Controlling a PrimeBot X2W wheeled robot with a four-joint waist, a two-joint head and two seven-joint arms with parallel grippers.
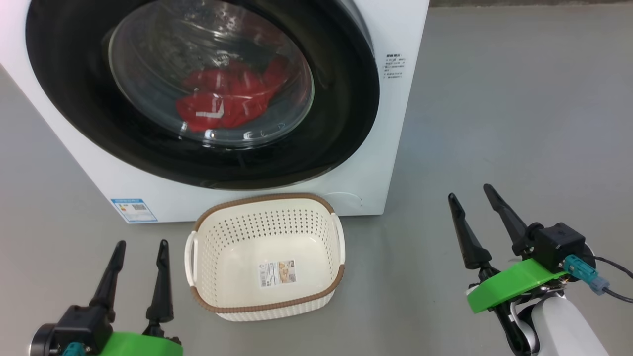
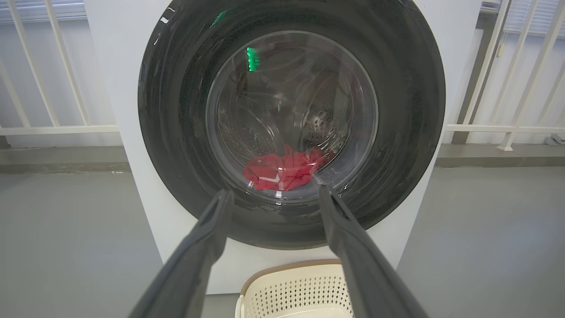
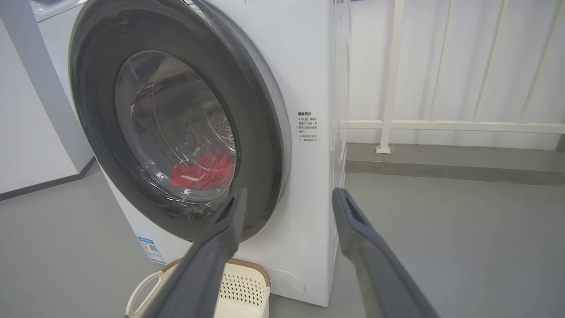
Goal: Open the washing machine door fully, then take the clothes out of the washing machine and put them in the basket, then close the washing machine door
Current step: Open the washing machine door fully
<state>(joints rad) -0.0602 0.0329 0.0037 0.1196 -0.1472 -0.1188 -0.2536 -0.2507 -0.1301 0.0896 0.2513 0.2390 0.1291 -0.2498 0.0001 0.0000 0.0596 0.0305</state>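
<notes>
The white washing machine [image 1: 395, 29] stands on the floor with its round black-rimmed door [image 1: 341, 99] shut, or nearly so. Behind the glass lie the red clothes [image 1: 227, 99], also seen as clothes [image 2: 282, 170] and clothes [image 3: 203, 170]. In front of the machine sits the cream basket [image 1: 316, 232], with nothing in it but a paper label. My left gripper [image 1: 142, 244] is open at the lower left, left of the basket. My right gripper [image 1: 470, 190] is open at the lower right, well right of the basket. Both hold nothing.
Grey floor [image 1: 519, 123] spreads to the right of the machine. A white railing [image 3: 441, 126] and wall run behind it. A small blue label [image 1: 133, 210] marks the machine's lower left front.
</notes>
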